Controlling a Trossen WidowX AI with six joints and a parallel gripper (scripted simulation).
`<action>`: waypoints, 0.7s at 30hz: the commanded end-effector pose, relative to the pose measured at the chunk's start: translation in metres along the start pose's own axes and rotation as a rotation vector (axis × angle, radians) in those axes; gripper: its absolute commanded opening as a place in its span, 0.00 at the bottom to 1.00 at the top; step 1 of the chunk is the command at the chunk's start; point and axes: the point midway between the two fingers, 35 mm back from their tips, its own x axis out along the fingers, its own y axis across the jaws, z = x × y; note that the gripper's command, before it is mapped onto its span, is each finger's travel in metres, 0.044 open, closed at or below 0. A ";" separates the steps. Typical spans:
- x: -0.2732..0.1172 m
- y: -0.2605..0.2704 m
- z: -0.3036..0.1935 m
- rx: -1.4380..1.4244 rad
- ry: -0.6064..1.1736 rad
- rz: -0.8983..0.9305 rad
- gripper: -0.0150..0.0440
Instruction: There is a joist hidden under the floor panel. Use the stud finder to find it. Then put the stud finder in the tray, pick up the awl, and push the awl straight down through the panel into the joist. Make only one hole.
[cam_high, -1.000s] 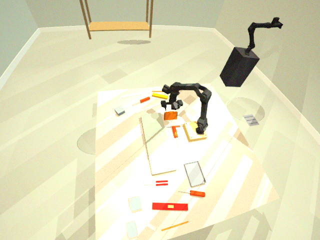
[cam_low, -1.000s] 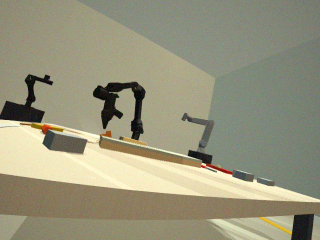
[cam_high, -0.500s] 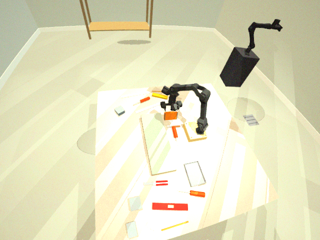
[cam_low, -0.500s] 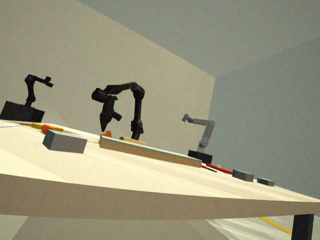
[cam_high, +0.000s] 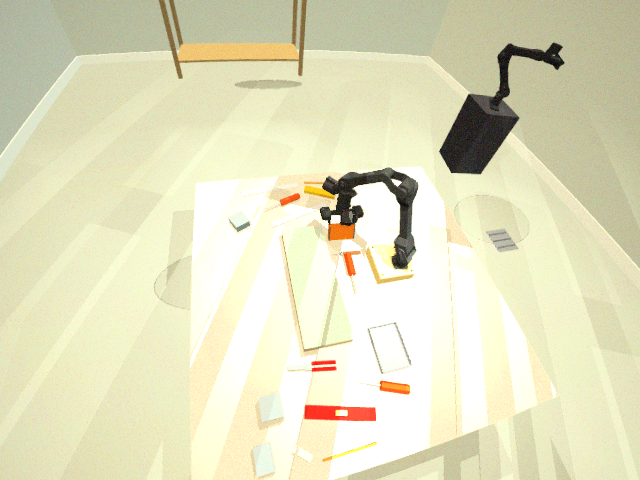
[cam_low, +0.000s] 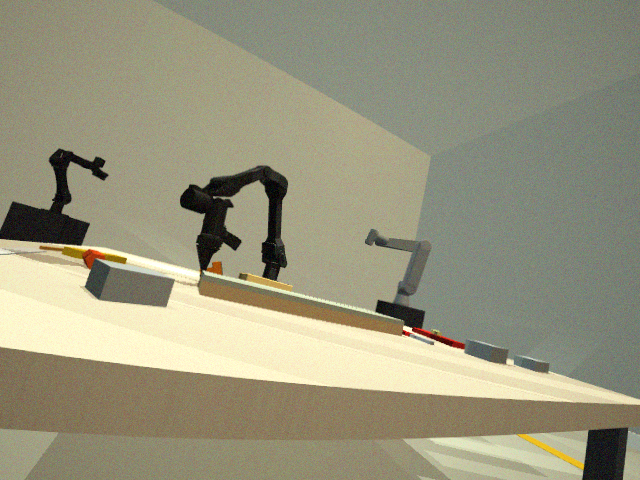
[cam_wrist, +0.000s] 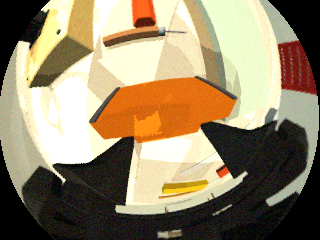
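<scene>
The orange stud finder (cam_high: 341, 230) (cam_low: 216, 267) (cam_wrist: 165, 107) has 2 dark side edges and sits right by the tips of the hand (cam_high: 342, 221) (cam_low: 202, 268) (cam_wrist: 168, 128). The hand is open, gripping nothing; contact with the stud finder is unclear. Just past the stud finder lies the brown-handled awl (cam_high: 352, 252) (cam_wrist: 131, 35), with 1 orange screwdriver (cam_high: 349, 264) (cam_wrist: 143, 12) close against its far side, crowding it. The pale green panel (cam_high: 310, 289) (cam_low: 299, 304) (cam_wrist: 240, 30) lies near the hand, and the thin-rimmed tray (cam_high: 396, 368) is well apart from it.
</scene>
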 end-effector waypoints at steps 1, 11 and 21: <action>0.008 0.001 0.002 -0.005 -0.009 0.000 1.00; 0.009 0.001 0.002 -0.005 -0.009 0.000 0.91; 0.007 0.001 0.002 -0.005 -0.009 0.000 0.70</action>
